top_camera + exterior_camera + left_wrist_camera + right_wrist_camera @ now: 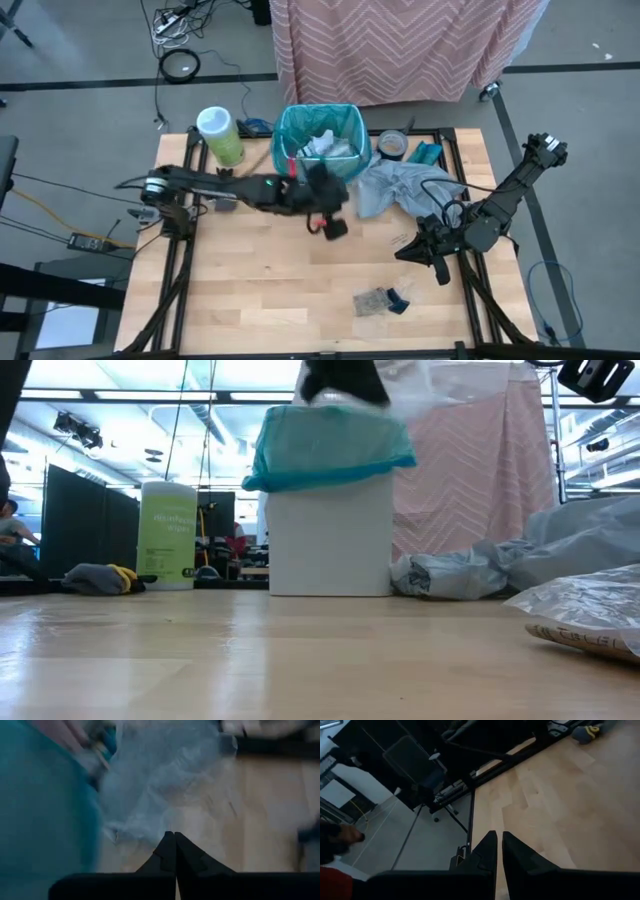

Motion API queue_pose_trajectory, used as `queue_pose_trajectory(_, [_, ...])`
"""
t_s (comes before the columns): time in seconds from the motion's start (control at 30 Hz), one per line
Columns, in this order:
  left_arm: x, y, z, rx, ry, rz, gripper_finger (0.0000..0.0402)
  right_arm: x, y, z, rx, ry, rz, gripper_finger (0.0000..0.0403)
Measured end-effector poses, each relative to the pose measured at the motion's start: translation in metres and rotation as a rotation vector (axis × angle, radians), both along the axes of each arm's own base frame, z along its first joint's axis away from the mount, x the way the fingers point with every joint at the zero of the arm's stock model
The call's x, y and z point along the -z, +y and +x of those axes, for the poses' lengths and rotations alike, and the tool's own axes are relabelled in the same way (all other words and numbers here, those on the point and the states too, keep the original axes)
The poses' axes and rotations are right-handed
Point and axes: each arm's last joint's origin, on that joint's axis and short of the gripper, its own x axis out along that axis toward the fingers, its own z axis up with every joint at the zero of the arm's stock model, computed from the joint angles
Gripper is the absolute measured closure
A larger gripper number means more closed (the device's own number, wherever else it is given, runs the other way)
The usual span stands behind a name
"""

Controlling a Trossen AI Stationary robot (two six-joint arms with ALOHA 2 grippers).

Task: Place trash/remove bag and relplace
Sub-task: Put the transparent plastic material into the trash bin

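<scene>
Wooden worktop [260,290] is carrying the bag [290,128] lining the bin at upper centre, and I am hovering my left tool [333,226] below it, fingers together and holding clear plastic, likely mid trash-loading, needing next the trash [383,300] at lower centre.

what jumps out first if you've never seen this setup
The white bin lined with a teal bag at the table's far edge draws the eye first, with white paper trash inside. The left gripper hangs shut just in front of it, holding clear plastic. A crumpled grey plastic bag sprawls beside the bin, and a clear packet lies on the near side of the table.
</scene>
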Motion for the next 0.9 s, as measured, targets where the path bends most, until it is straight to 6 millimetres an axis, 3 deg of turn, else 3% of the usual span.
queue_pose_trajectory(0.17, [-0.041, 0.023, -0.016, -0.105, -0.131, 0.082, 0.0401, 0.000, -0.001, 0.000, 0.014, -0.003, -0.001, 0.0383])
queue_pose_trajectory(0.27, [-0.049, 0.041, -0.017, -0.163, -0.153, 0.137, 0.0401, 0.000, -0.001, 0.000, 0.020, -0.005, -0.002, 0.0383])
queue_pose_trajectory(0.63, [-0.049, 0.105, -0.027, -0.301, -0.084, 0.168, 0.0394, 0.000, -0.001, 0.000, 0.022, -0.005, 0.001, 0.0383])
queue_pose_trajectory(0.9, [-0.053, 0.113, -0.033, -0.217, -0.042, 0.151, 0.0352, 0.000, -0.001, 0.000, 0.027, 0.001, 0.025, 0.0377])
